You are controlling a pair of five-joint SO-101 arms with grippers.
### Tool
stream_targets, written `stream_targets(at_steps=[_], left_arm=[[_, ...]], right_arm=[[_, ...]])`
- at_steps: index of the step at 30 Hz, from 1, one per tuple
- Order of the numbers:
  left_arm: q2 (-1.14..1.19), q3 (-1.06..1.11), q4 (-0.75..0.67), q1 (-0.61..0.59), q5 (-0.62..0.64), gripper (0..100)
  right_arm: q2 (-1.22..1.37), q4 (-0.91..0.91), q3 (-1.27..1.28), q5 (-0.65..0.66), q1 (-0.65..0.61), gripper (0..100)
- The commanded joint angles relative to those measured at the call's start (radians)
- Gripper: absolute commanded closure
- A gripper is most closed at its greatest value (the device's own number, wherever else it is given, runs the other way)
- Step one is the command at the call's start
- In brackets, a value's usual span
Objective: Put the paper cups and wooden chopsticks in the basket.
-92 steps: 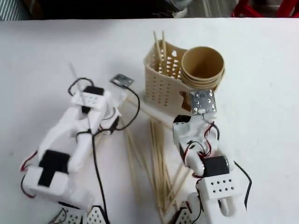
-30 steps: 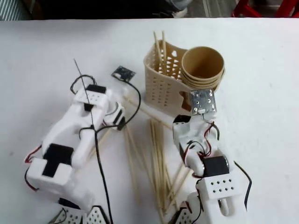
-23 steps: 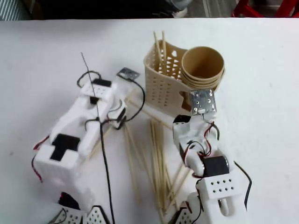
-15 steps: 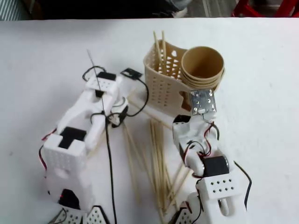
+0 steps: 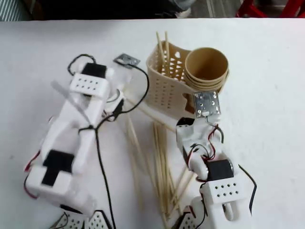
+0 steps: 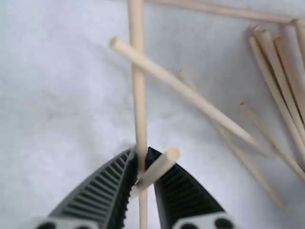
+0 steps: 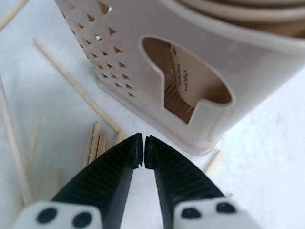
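My left gripper (image 6: 144,160) is shut on a wooden chopstick (image 6: 137,71) that runs straight out past the fingertips; a second stick's end (image 6: 159,167) lies crossways between the jaws. In the high view the left arm (image 5: 86,95) stands left of the cream basket (image 5: 164,83). A stack of paper cups (image 5: 207,67) sits in the basket, with two chopsticks (image 5: 162,45) upright beside them. My right gripper (image 7: 143,145) is shut on nothing, low in front of the basket's handle cut-out (image 7: 183,86). Several loose chopsticks (image 5: 159,162) lie between the arms.
Another chopstick (image 6: 190,95) lies slantwise on the white table just beyond the left gripper, with more sticks (image 6: 281,81) off to one side. A black cable (image 5: 102,162) trails from the left arm. The table's far edge (image 5: 95,20) runs behind the basket.
The left arm swung toward the basket, then back to the left, and the stick above its wrist tilted over. The right arm has kept still.
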Motion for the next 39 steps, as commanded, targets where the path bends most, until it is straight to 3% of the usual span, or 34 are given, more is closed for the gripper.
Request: stream_targets(at_steps=[1,19,30,39], left_arm=[[-0.209,-0.028,0.029,-0.005,-0.009,98],[-0.544,-0.028,-0.183,0.005,0.034,98],[-0.561,-0.305,-0.233,0.208,0.084,98],[-0.533,-0.345,-0.522,0.317,0.086,98]], right_arm=[[-0.018,-0.016,-0.005,0.000,0.001,97.5],[-0.018,-0.016,-0.005,0.000,-0.001,97.5],[-0.018,-0.013,-0.003,0.028,-0.001,97.5],[-0.018,-0.001,0.015,0.092,-0.045,97.5]])
